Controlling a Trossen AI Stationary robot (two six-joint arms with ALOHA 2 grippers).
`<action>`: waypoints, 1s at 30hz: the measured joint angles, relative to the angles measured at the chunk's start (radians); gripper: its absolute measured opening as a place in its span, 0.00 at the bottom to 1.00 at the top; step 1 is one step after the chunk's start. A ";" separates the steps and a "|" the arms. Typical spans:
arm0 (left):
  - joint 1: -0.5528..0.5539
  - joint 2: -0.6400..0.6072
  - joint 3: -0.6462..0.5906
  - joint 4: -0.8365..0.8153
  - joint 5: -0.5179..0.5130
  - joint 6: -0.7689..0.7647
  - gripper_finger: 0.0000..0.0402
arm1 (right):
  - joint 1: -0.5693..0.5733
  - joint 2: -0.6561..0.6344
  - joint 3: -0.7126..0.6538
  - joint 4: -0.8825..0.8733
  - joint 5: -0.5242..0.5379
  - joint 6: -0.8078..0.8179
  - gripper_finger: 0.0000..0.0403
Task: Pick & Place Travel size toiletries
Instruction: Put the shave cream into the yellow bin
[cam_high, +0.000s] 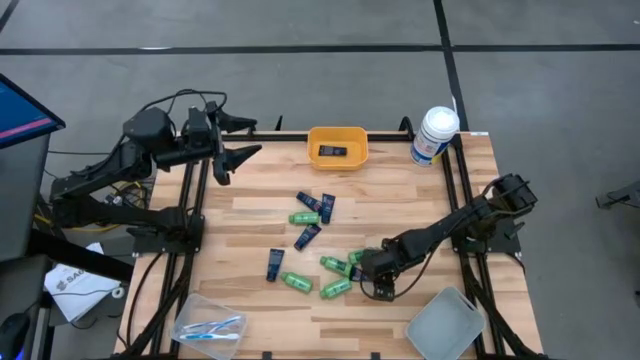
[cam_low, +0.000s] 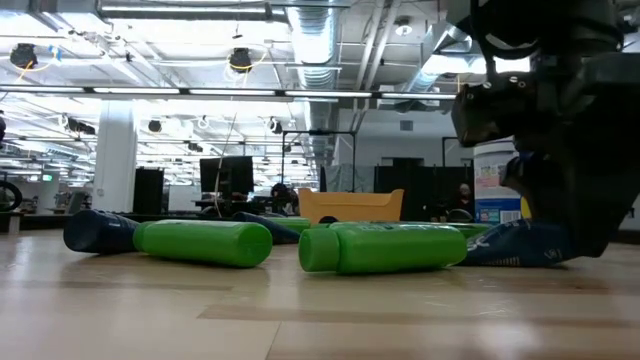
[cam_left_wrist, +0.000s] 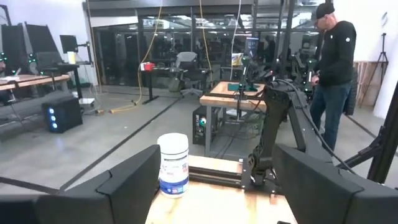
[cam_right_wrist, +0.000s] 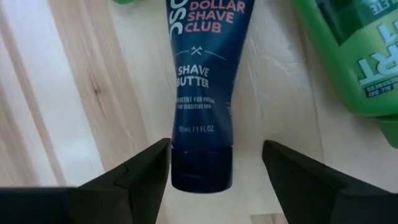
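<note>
Several green bottles (cam_high: 296, 281) and navy flat tubes (cam_high: 307, 237) lie scattered on the wooden table's middle. My right gripper (cam_high: 372, 278) points down over the cluster at the near right and is open. In the right wrist view it (cam_right_wrist: 214, 155) straddles the cap end of a navy tube (cam_right_wrist: 205, 93) that lies flat on the wood, with a green bottle (cam_right_wrist: 354, 56) beside it. My left gripper (cam_high: 245, 140) waits open, raised over the table's far left corner. Toothbrushes lie in a clear tub (cam_high: 210, 325) at the near left. My right gripper comes from above with one finger (cam_right_wrist: 146, 171) right beside the navy tube's cap (cam_right_wrist: 200, 169) and the other finger apart from it. Whether that near finger touches the cap, I cannot tell. The tube lies flat on the table.
A yellow bin (cam_high: 337, 158) with a navy tube in it stands at the far middle. A white canister (cam_high: 433, 135) stands at the far right corner, and a clear tray (cam_high: 445, 325) lies at the near right. A person stands in the room beyond the table.
</note>
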 joint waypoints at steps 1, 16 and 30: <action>0.000 0.001 0.000 -0.001 0.000 0.000 0.75 | 0.003 -0.001 0.000 0.001 0.010 -0.005 0.60; 0.001 0.001 0.000 -0.013 -0.014 -0.154 0.75 | 0.044 -0.009 -0.005 -0.006 0.049 -0.027 0.29; 0.001 -0.040 0.000 -0.098 -0.013 -0.203 0.75 | 0.041 -0.002 0.217 -0.199 0.020 -0.154 0.29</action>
